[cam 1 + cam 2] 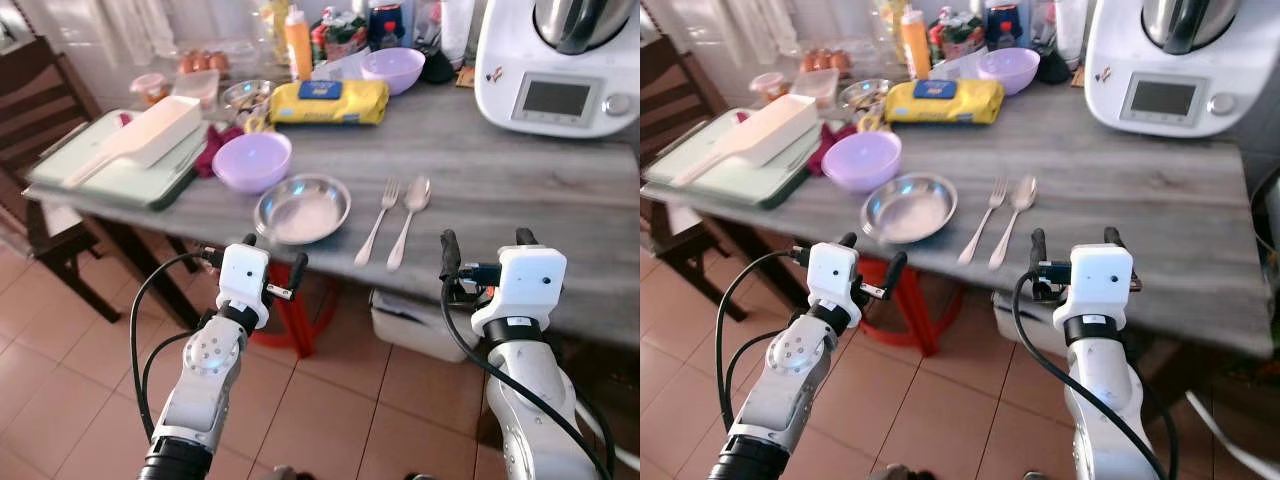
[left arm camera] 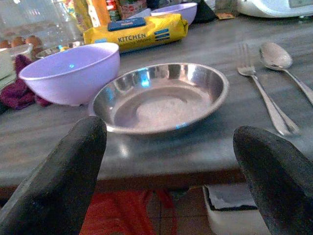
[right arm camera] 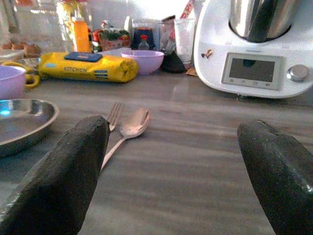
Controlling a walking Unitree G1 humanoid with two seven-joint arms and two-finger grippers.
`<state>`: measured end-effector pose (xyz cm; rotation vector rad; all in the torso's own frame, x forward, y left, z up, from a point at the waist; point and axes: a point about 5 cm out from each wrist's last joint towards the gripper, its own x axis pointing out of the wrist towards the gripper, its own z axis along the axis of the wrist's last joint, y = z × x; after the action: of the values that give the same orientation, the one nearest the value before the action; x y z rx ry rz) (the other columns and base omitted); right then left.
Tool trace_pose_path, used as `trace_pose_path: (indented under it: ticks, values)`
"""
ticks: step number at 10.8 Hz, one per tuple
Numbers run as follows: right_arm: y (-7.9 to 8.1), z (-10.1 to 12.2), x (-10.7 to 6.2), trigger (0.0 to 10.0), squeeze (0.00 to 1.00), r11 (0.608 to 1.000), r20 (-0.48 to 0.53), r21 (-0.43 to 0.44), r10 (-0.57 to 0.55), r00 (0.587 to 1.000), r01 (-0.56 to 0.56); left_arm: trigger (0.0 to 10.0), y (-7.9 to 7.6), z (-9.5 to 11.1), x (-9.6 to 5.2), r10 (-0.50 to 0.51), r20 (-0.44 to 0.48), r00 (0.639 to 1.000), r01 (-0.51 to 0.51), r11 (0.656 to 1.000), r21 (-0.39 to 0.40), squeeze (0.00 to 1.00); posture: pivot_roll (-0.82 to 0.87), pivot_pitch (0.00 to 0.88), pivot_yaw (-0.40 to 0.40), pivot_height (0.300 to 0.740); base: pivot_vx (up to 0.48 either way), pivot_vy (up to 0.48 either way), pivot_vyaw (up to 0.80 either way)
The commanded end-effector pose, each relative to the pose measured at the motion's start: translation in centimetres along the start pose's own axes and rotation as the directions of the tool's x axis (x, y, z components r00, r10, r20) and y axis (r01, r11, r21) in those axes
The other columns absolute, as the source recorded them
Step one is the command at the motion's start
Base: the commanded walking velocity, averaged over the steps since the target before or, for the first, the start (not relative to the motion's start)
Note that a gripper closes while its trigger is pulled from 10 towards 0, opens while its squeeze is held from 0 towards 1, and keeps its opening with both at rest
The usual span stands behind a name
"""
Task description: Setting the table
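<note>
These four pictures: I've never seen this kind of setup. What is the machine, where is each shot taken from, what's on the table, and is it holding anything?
It is a humanoid robot with two silver arms, each ending in a gripper of two black fingers. The two wide pictures come from its head camera, looking down at a grey table. The two close pictures come from wrist cameras looking out between each gripper's fingers.

On the table lie a steel plate, a fork and spoon beside it, a purple bowl, a yellow wipes pack, a second purple bowl and a white kitchen machine.

The left gripper faces the plate, the right gripper the bare table. Both are open and hold nothing.
</note>
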<state>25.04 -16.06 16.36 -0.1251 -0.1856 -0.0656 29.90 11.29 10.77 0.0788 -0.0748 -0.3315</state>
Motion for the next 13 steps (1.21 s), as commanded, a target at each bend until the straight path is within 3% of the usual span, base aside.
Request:
trace_pose_path:
  ticks: [1, 10, 13]
  values:
    - [0.14, -0.01, -0.04, 10.0, 0.0, 1.0, -0.005, 0.014, 0.004, 1.0, -0.004, 10.0, 0.44, -0.41, -0.2, 0.012, -0.024, 1.0, -0.012, 1.0, 0.017, 0.0, -0.14, 0.052, 0.15, 0.74, -0.326, 0.0, 0.0]
    - [-0.1, -0.29, 0.41, 10.0, 0.0, 0.999, -0.018, 0.025, -0.032, 0.999, 0.032, 10.0, 0.46, -0.69, -0.37, -0.005, -0.036, 0.999, 0.006, 0.999, 0.038, 0.0, -0.12, 0.063, 0.162, 0.74, -0.33, 0.0, 0.0]
    - [0.04, -0.21, 0.52, 10.0, 0.0, 0.999, -0.015, 0.028, -0.027, 1.0, 0.028, 10.0, 0.41, -0.71, -0.41, -0.012, -0.033, 0.999, 0.013, 0.999, 0.04, 0.0, -0.13, 0.071, 0.165, 0.74, -0.31, 0.0, -0.64]
